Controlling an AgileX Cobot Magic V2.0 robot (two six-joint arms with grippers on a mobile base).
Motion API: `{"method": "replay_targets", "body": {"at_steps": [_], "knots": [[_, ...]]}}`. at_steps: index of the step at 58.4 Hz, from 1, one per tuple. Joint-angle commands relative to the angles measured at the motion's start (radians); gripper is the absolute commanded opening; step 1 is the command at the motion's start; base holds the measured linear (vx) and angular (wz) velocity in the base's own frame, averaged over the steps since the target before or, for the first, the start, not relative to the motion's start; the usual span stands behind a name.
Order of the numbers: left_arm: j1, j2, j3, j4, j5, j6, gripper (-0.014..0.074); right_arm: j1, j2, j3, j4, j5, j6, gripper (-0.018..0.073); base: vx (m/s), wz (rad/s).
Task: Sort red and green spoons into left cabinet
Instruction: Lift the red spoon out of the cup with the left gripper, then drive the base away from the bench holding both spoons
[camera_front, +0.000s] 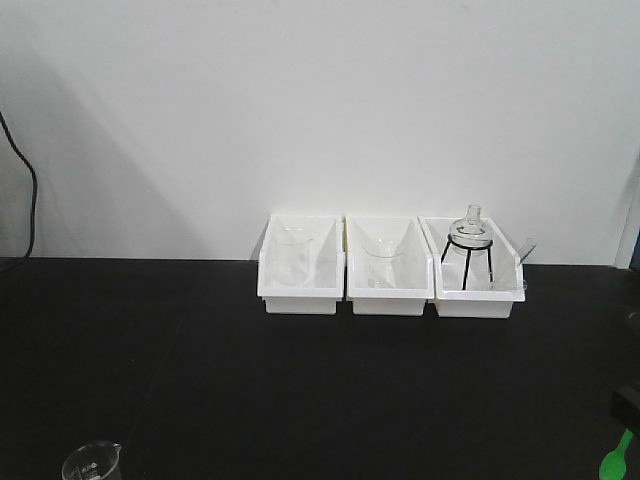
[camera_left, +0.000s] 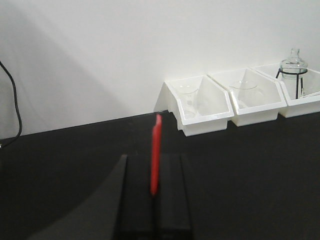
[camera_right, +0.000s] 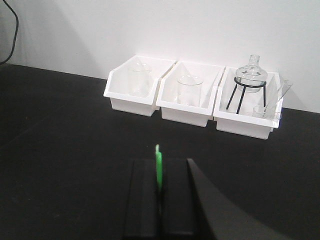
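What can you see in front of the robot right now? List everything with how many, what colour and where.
table: one, black, fills the foreground
wall: one, white, behind it
bins: three, white, row at table's back
beakers: two, clear, left and middle bins
stand: one, black, right bin
flask: one, clear, atop the stand
small glassware: count unclear, clear, right bin
loose beaker: one, clear, table's near-left corner
cable: one, black, far left
red spoon: one, red, in left end effector
green spoon: one, green, in right end effector
left end effector: one, black, shut on red spoon
right end effector: one, black, shut on green spoon
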Motion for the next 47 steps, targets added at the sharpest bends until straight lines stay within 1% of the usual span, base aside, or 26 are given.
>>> {"method": "replay_targets", "body": {"at_steps": [1,47], "knots": [[-0.006,-0.003,-0.029,-0.013,-0.068,-0.006,-0.0003,-0.005,-0.006,-0.036,-0.023,0.018,-0.001,-0.0003,0.0,0.0],[-0.006,-0.003,-0.029,-0.013,-0.07,-0.006,-0.0003,-0.005,-0.006,-0.036,-0.023,0.018,-0.001,-0.0003,-0.02,0.0]]}}
